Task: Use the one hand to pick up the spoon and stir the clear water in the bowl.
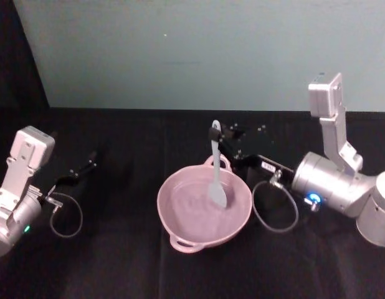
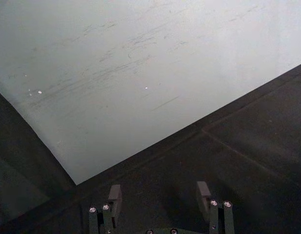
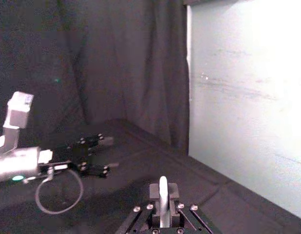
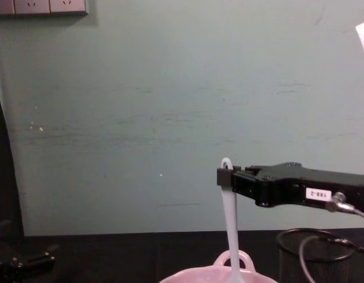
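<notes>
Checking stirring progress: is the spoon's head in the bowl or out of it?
In. The spoon, held near upright by the right claw, has its head inside the bowl, below the rim.

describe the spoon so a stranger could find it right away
A pale pink bowl sits midway on the black table. Rising almost upright from it, head down inside, is the spoon, its top pinched by the right pincer; the left pincer idles open at the table's left. It is the only long, slim, pale white thing there, with a flat paddle head and a looped handle end.
</notes>
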Available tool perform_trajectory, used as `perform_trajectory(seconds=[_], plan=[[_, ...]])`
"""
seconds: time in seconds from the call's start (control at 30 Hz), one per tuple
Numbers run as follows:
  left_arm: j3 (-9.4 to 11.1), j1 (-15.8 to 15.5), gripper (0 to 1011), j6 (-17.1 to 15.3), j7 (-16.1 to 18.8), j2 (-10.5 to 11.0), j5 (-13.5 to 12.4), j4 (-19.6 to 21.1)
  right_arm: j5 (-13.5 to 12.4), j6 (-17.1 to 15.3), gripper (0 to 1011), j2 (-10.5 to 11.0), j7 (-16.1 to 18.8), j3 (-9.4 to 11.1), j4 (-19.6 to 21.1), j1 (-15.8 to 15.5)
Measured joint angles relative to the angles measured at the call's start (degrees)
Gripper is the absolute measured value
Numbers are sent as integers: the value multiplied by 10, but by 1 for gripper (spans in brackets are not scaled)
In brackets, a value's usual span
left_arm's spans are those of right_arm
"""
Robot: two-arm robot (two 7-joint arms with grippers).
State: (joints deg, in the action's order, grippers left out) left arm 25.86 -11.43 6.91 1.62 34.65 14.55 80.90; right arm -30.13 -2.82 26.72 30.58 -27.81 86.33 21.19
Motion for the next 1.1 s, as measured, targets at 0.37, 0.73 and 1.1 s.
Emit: perform_trajectory(seconds=[0.37,0.73,1.1], plan=[[0,0,1005,0,0,0,0,0,4,-7,110,5,-2,-14,50,-26],[0,0,1005,0,0,0,0,0,10,4,110,-33,12,-38,8,9],[0,0,1005,0,0,0,0,0,5,17,110,-52,9,-23,-60,36]])
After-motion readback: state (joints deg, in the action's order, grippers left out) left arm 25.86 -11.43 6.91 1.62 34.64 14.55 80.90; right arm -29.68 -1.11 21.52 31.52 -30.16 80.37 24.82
